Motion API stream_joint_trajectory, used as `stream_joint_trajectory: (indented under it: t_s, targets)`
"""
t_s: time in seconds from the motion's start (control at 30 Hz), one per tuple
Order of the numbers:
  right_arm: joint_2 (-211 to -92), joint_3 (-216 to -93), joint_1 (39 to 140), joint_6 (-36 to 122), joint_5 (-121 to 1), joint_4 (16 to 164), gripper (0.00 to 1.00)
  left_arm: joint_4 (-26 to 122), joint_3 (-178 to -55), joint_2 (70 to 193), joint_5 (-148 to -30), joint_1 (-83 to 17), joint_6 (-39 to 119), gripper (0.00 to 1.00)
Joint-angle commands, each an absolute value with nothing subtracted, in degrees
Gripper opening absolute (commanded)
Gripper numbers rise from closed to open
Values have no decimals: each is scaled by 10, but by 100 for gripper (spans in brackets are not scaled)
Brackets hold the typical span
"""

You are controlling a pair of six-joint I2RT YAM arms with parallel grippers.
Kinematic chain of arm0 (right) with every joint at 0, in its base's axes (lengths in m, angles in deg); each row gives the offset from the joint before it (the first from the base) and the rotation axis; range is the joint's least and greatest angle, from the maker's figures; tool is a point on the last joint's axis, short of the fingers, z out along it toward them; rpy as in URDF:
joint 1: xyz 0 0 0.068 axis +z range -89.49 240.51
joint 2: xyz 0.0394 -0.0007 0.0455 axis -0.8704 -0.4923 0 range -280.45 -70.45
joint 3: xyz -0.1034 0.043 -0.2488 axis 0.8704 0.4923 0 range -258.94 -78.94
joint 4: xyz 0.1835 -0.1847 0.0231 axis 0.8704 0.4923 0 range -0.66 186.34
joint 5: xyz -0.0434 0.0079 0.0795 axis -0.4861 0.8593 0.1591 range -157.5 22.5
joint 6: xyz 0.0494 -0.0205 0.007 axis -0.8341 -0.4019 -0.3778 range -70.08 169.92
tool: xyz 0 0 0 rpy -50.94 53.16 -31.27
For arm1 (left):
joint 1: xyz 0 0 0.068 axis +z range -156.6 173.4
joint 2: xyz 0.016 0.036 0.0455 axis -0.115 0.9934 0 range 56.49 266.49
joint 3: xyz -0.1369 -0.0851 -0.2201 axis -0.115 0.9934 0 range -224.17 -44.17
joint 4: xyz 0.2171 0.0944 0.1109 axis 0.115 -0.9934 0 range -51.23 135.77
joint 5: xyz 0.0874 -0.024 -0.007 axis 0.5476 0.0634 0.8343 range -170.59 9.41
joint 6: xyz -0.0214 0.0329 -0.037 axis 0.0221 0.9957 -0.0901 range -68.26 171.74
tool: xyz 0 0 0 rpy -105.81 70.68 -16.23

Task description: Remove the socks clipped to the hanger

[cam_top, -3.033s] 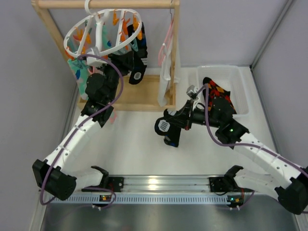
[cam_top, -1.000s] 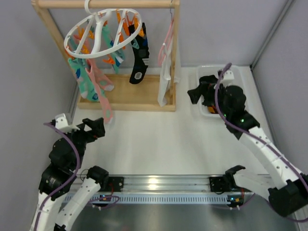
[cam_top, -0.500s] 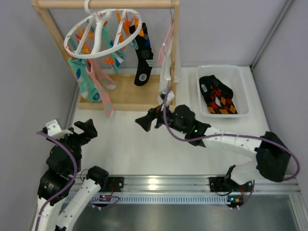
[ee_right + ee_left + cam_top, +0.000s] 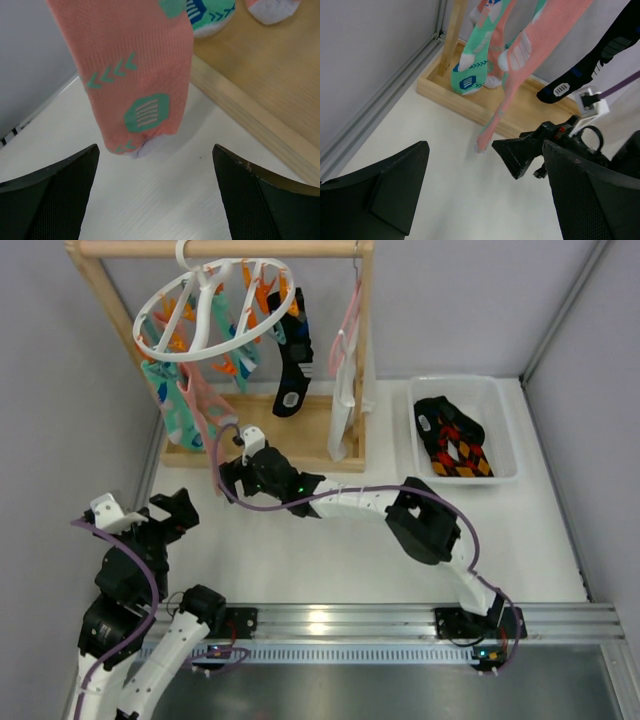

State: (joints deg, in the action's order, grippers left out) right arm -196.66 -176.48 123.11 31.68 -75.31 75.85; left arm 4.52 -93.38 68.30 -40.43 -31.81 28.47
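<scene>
Presently the step in hand is the approach to the next pull: the right claw (image 4: 155, 147) is low over the table (image 4: 330, 550) near its left edge, just in front of the wooden rack (image 4: 290, 435) that occupies the far left corner. Its jaws are spread wide and hold nothing, with the toe of the salmon-pink sock (image 4: 145, 60) between them but not pinched. That sock hangs from the hanger (image 4: 207, 312), its tip almost down at the table surface. Beside it, the mint-teal sock (image 4: 165, 405) and black sock (image 4: 290, 370) are likewise clipped to the ring. The left claw (image 4: 172, 515) hovers further back toward the near left corner, fully open and empty, and looks on at the same sock. In my judgement at least two socks are already freed. The next move calls for the right claw to close firmly on the toe, then draw downward and away from the rack so the clip releases. A grip taken too near the tip may slip off the fabric.
</scene>
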Motion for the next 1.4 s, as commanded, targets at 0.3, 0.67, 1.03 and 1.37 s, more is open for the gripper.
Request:
stream_joint_trajectory:
  t_s: [0.3, 0.67, 1.03, 1.37]
  targets:
    - [-2109, -1974, 1244, 352, -811, 796, 82, 53, -929, 679, -409, -317, 287, 98]
    - [-2078, -1916, 1249, 367, -871, 690, 5, 54, -929, 676, -413, -318, 283, 98]
    - [-1795, -1589, 1259, 390, -801, 605, 0, 53, -966, 714, -459, -319, 211, 98]
    - [-1624, -1402, 1259, 404, -773, 652, 0, 51, -1164, 895, -539, -317, 242, 98]
